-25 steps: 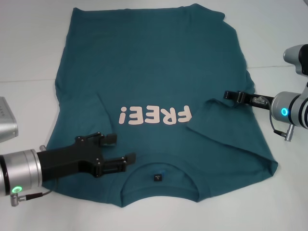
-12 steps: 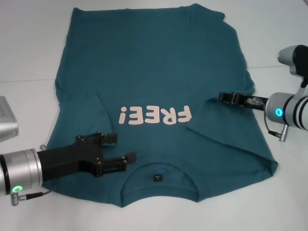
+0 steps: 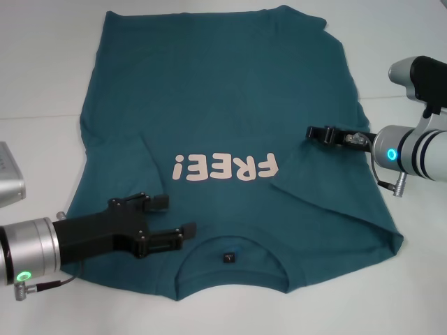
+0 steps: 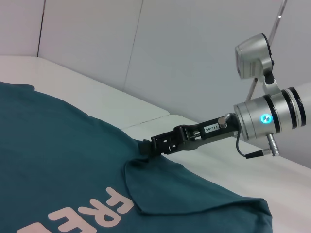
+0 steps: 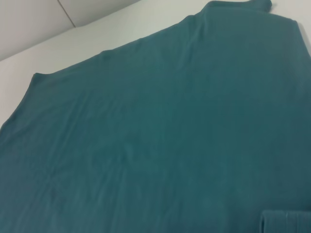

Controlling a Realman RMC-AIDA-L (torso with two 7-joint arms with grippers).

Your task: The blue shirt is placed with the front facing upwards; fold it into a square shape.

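While the blue shirt (image 3: 230, 139) lies print-up, the left gripper (image 3: 173, 216) sits fingers apart beside its collar; the right gripper (image 3: 313, 132) is part open at the folded-in sleeve.

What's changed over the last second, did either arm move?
The right gripper has slid toward the robot's left, further in over the blue shirt, leaving the folded-in sleeve where it was. It seems part open at that sleeve's edge throughout. The left gripper stayed open over the shoulder area near the collar, and the rest of the shirt lies as before.
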